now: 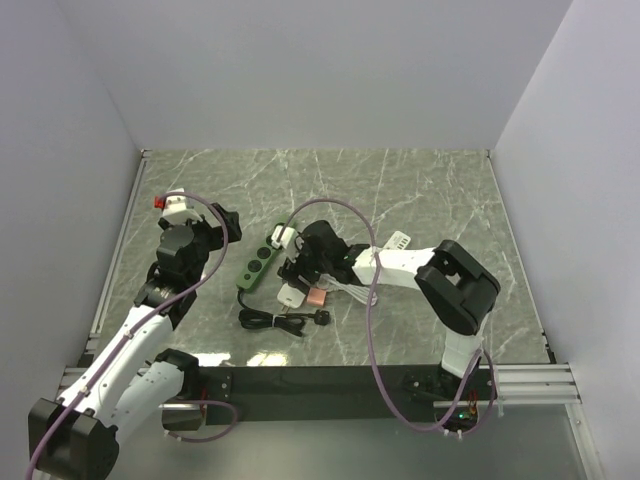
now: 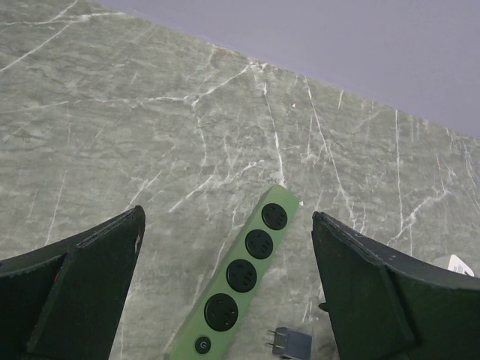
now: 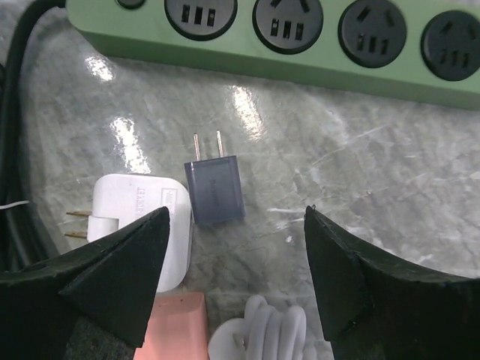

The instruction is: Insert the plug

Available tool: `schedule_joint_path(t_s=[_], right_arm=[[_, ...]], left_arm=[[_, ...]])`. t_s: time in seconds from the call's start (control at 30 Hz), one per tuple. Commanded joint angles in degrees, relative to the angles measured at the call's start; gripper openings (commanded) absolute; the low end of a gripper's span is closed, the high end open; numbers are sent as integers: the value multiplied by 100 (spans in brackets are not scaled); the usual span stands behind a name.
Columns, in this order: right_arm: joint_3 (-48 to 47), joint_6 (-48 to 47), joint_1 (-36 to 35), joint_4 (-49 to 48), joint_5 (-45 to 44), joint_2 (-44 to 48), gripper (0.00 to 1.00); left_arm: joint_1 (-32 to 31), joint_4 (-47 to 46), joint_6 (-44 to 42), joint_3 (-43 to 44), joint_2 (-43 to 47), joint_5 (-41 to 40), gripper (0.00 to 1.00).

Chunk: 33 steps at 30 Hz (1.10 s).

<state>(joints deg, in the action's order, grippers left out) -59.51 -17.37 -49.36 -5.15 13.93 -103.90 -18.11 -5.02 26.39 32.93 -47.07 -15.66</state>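
Note:
A small grey-blue plug (image 3: 214, 189) lies flat on the marble table, its two prongs pointing at the green power strip (image 3: 300, 45) just beyond it. My right gripper (image 3: 236, 225) hovers low over the plug, jaws open, nothing between the fingers; the plug sits just ahead of them, toward the left finger. In the top view this gripper (image 1: 300, 270) is beside the strip (image 1: 257, 265). My left gripper (image 2: 229, 217) is wide open, high up to the left of the strip (image 2: 240, 281), which shows several black sockets. The plug (image 2: 294, 343) shows at that view's bottom edge.
A white adapter (image 3: 139, 225) lies touching the plug's left side, with a pink adapter (image 3: 176, 326) and a coiled white cable (image 3: 262, 334) nearer the wrist. The strip's black cord (image 1: 275, 320) is bundled in front. A white part (image 1: 398, 241) lies behind the right arm.

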Motion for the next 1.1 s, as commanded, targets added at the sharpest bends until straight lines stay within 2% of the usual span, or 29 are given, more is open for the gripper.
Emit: schedule_joint_path(t_s=[0.0, 0.17, 0.3, 0.37, 0.73, 0.83, 0.87, 0.9, 0.97, 1.07], right_arm=[[-351, -100, -29, 22, 83, -113, 78], [-421, -100, -29, 5, 22, -271, 76], [-588, -74, -29, 119, -57, -456, 63], [-562, -65, -29, 40, -198, -482, 61], [-694, -83, -21, 295, -49, -675, 58], [-834, -83, -29, 470, 39, -807, 44], [-896, -83, -21, 471, -30, -834, 34], [-974, -92, -21, 654, -40, -825, 30], [-967, -118, -21, 655, -31, -685, 25], [-739, -223, -21, 480, -13, -62, 23]], left_arm=[[-26, -61, -46, 240, 110, 98, 99], [-26, -70, -55, 249, 49, 107, 99], [-26, -78, -82, 249, 14, 142, 99], [-26, -87, -99, 241, 31, 151, 99], [-26, -96, -99, 232, 84, 212, 99], [-26, -96, -125, 232, 93, 282, 99], [-26, -87, -134, 240, 93, 300, 100], [-26, -79, -152, 249, 93, 318, 99], [-26, -131, -161, 240, 101, 501, 100], [-26, -201, -178, 240, 101, 870, 99]])
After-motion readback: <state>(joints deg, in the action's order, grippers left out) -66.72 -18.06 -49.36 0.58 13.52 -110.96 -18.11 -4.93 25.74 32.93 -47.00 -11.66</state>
